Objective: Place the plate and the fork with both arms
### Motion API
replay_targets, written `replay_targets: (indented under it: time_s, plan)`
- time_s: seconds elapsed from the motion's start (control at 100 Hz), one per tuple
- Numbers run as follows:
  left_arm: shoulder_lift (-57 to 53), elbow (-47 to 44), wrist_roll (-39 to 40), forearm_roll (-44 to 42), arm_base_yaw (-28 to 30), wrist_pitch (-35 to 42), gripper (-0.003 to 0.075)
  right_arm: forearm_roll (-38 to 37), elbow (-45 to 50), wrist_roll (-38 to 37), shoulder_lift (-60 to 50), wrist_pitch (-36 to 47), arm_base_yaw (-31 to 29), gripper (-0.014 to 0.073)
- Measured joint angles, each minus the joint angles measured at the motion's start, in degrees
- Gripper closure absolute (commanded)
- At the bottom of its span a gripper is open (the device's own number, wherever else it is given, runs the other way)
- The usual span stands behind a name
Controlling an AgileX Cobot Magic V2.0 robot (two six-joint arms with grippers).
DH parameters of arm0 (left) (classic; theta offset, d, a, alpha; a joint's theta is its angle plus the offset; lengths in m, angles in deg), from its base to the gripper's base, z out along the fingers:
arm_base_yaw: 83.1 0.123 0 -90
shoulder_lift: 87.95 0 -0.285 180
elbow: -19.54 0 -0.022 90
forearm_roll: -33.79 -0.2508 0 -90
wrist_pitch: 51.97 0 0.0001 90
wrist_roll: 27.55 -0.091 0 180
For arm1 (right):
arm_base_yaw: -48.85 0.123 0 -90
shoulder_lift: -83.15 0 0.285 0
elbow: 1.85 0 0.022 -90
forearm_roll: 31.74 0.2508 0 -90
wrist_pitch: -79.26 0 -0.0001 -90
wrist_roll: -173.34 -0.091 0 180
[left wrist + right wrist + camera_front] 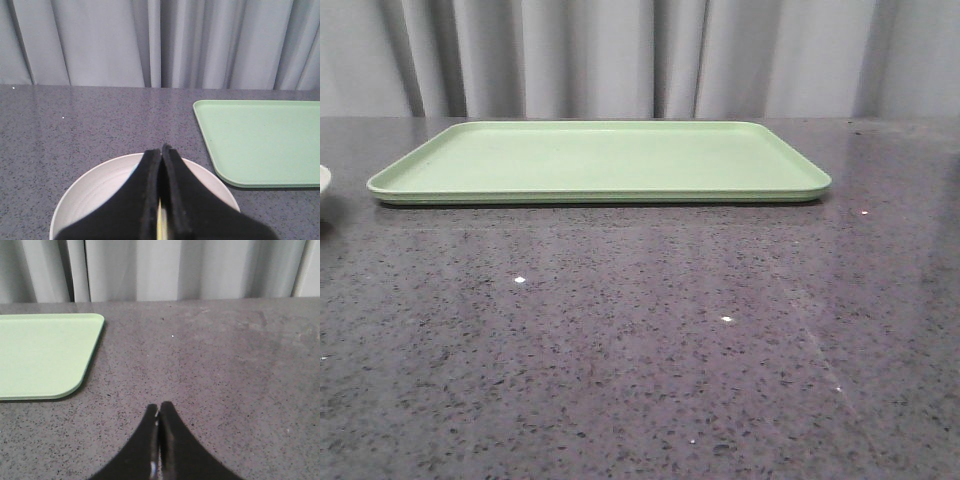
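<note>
A dark grey speckled table (640, 340) fills the scene, backed by a pale grey pleated curtain (640, 55) that hangs along its far edge. On the far half of the table lies a large rectangular light green tray (600, 160), flat, its long side facing the camera; nothing rests on it.

At the left edge of the front view only a sliver of the plate (323, 185) shows, on the table beside the tray and apart from it. From the left wrist camera the plate (97, 185) is a round, whitish shallow dish on the table, near the tray's (265, 140) rounded corner without touching it. The left gripper (161, 152) hangs directly above the plate, its two black fingers pressed together at the tips. A thin yellow strip is visible in the slit lower down between them; what it is cannot be told.

The right gripper (158, 410) hovers over bare table to the right of the tray (45, 355), its fingers likewise pressed together, a thin pale glint in the seam. The fork cannot be identified with certainty in any view.
</note>
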Motion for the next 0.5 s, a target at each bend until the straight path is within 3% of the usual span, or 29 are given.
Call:
replay_targets:
  time_s: [0.22, 0.5]
  plan:
    - [7.0, 5.0, 0.0, 0.3, 0.0, -0.8, 0.0741, 0.0, -4.1, 0.0, 8.8, 0.0, 0.0, 0.0652]
    - [10.9, 8.3, 0.0, 0.3, 0.0, -4.2, 0.074, 0.0, -4.1, 0.0, 9.9, 0.0, 0.0, 0.0652]
